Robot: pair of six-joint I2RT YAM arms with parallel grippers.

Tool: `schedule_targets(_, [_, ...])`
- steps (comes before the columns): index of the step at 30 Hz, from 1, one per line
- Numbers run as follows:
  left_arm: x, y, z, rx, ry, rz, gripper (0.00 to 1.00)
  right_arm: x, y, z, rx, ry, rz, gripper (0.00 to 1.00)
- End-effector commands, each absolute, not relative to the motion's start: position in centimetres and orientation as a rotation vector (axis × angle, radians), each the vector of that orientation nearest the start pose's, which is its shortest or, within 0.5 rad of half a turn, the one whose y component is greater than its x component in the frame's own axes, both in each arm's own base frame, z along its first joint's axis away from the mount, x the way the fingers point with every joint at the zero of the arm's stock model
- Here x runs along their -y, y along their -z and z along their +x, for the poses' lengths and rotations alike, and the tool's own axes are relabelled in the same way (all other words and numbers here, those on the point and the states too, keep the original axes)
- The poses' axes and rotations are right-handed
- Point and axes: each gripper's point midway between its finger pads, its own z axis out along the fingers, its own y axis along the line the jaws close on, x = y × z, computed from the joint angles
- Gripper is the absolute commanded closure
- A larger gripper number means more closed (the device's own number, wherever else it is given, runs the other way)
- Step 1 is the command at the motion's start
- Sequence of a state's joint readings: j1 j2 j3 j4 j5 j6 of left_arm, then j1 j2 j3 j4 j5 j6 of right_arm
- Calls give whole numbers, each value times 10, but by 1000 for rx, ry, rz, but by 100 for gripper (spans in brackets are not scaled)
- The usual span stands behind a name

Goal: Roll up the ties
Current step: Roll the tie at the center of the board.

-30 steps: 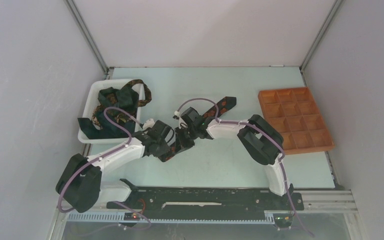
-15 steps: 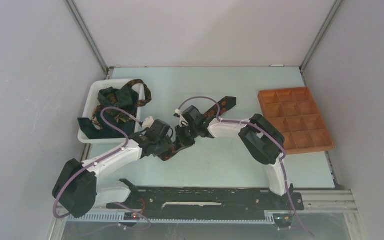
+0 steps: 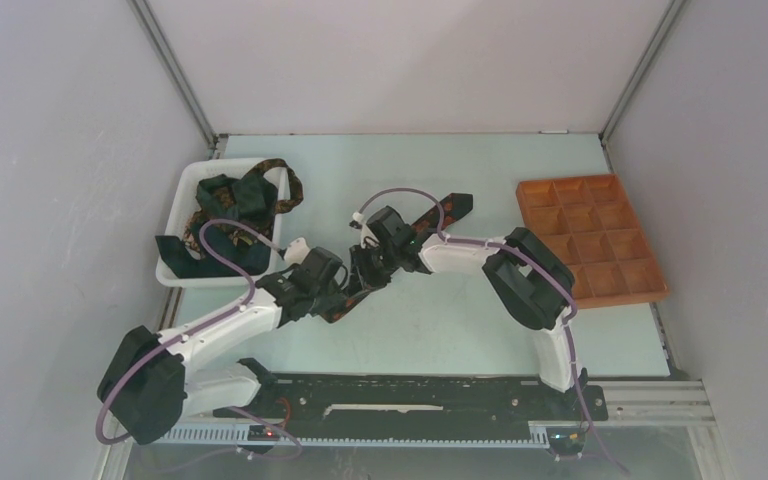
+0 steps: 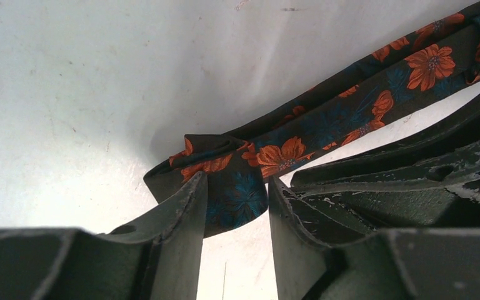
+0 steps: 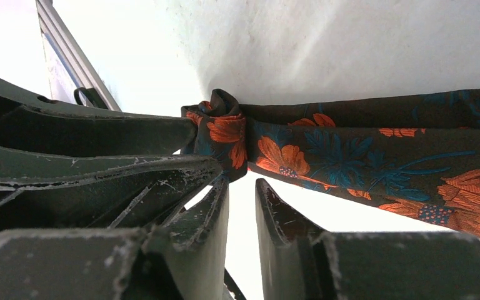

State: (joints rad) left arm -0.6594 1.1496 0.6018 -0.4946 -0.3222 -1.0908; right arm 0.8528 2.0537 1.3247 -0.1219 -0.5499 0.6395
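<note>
Since a second ago the left arm's elbow has swung nearer and leftward. Both grippers remain at the near end of the dark, orange-flowered fabric necktie (image 3: 448, 210), which lies diagonally on the pale table (image 3: 460, 320). Only the wrist views show its folded end. It fills the left gripper's (image 4: 236, 181) parted jaws, grip uncertain, and sits just beyond the right gripper's (image 5: 242, 182) slightly open, empty jaws.

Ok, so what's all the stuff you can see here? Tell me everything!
flowered tie: one, dark with orange flowers, mid-table, one end rolled
white bin: one, white, table's left side
bundled ties: count unclear, dark patterned, heaped in the bin
tray: one, orange-brown, table's right side
table: one, pale, under everything
left arm and right arm: two, white and black, from near edge
left claw: one, black, straddling the rolled end
right claw: one, black, slightly open beside it
</note>
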Motion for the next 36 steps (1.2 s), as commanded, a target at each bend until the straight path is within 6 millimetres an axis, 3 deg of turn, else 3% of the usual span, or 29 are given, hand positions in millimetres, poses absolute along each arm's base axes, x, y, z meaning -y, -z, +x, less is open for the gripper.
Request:
schedule_targets(1, [145, -62, 229, -2379, 292, -678, 58, -442, -84, 238, -2535, -1316, -596, 74])
schedule_targets(8, [144, -59, 227, -2353, 313, -691, 83, -441, -88, 242, -2527, -1330, -584, 71])
schedule_targets(11, [143, -57, 225, -2354, 320, -691, 99, -444, -91, 243, -2512, -1348, -579, 68])
schedule_targets(22, [145, -56, 222, -2340, 355, -679, 100, -454, -80, 246, -2518, -1372, -576, 63])
schedule_targets(36, [146, -57, 222, -2336, 361, -674, 100, -463, -46, 235, -2596, -1399, -617, 67])
